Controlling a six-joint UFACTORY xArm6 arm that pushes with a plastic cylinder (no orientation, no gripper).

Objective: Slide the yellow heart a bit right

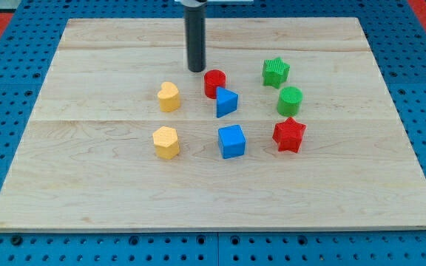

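The yellow heart [168, 96] lies on the wooden board [87, 170], left of centre. My tip [197, 69] is above and to the right of the heart, a short gap away, and just left of the red cylinder [214, 83]. A second yellow block, a hexagon-like shape [166, 142], lies below the heart.
A blue triangle [226, 102] sits just below the red cylinder, a blue cube [232, 141] below that. A green star [275, 72], a green cylinder [290, 100] and a red star [288, 134] stand in a column on the right. Blue pegboard surrounds the board.
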